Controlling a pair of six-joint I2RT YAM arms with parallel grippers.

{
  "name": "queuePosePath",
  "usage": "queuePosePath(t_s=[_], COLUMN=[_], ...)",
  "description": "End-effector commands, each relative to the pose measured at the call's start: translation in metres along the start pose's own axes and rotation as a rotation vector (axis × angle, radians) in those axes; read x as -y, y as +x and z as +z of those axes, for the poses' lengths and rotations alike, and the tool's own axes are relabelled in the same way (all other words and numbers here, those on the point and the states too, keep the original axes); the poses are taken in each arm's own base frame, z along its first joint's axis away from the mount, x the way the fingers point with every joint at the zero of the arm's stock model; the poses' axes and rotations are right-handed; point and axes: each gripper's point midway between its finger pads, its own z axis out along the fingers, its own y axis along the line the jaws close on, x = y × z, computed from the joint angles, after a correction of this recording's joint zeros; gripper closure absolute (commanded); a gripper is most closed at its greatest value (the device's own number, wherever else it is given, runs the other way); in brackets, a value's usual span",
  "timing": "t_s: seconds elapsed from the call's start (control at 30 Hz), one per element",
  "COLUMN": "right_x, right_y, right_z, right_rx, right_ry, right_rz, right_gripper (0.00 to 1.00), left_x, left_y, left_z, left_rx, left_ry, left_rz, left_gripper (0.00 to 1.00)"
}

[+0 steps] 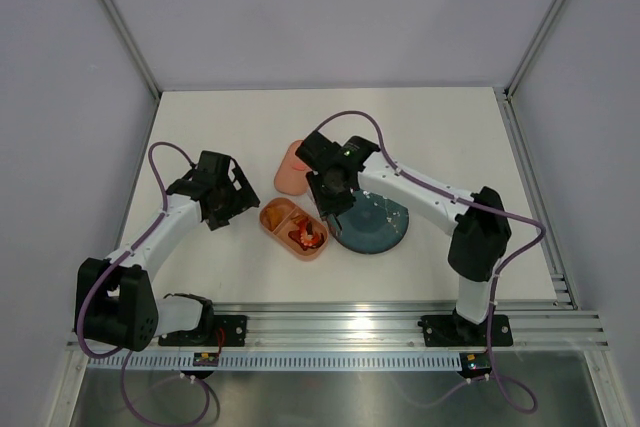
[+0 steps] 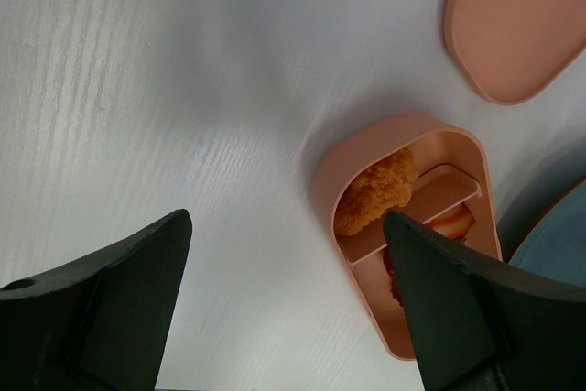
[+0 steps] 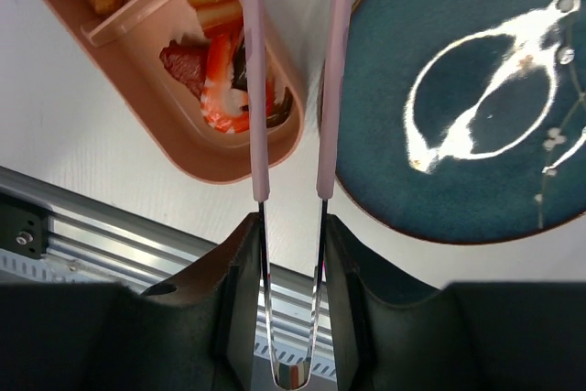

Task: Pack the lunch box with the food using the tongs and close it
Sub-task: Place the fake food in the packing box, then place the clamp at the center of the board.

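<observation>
The right hand [image 3: 291,240] grips the tongs [image 3: 257,89] by their metal end. Their pink arms stand apart, one over the lunch box [image 1: 266,222], one over the gap beside the teal plate [image 1: 385,232]. The open box lies near the middle of the table [image 1: 450,127], with orange food [image 2: 375,191] in one compartment and red pieces [image 3: 220,89] in the other. Its lid [image 1: 289,172] lies just behind, toward the far edge. The left hand [image 2: 284,272] hovers wide and empty on the box's left-edge side.

Robotics lab cell: grey walls [image 1: 330,7], aluminium rail [image 1: 350,325], 2 arms [image 1: 160,227] bolted at a white table [image 1: 230,127].
</observation>
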Motion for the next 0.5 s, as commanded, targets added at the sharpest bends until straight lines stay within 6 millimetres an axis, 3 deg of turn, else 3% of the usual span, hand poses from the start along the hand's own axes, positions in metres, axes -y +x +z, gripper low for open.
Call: queuePosePath(t_s=[0.0,0.1,0.2,0.27,0.47], right_x=[0.026,0.048,0.083,0.113,0.197], right_y=[-0.029,-0.031,-0.031,-0.036,-0.025], right_z=[-0.036,-0.04,-0.042,-0.05,-0.049], right_rx=[0.131,0.145,0.162,0.198,0.229], right_ry=[0.014,0.045,0.088,0.129,0.231], right_rz=[0.054,0.094,0.164,0.222,0.393], right_gripper=[0.62,0.62,0.62,0.62,0.62], left_x=[0.012,0.012,0.012,0.013,0.017], left_y=[-0.013,-0.013,-0.014,-0.017,-0.028], left_z=[-0.009,-0.009,-0.01,-0.013,-0.022], left_rx=[0.048,0.051,0.053,0.061,0.097], left_ry=[0.045,0.045,0.045,0.045,0.052], left_rz=[-0.002,-0.001,0.001,0.006,0.036], left_gripper=[0.1,0.1,0.1,0.1,0.09])
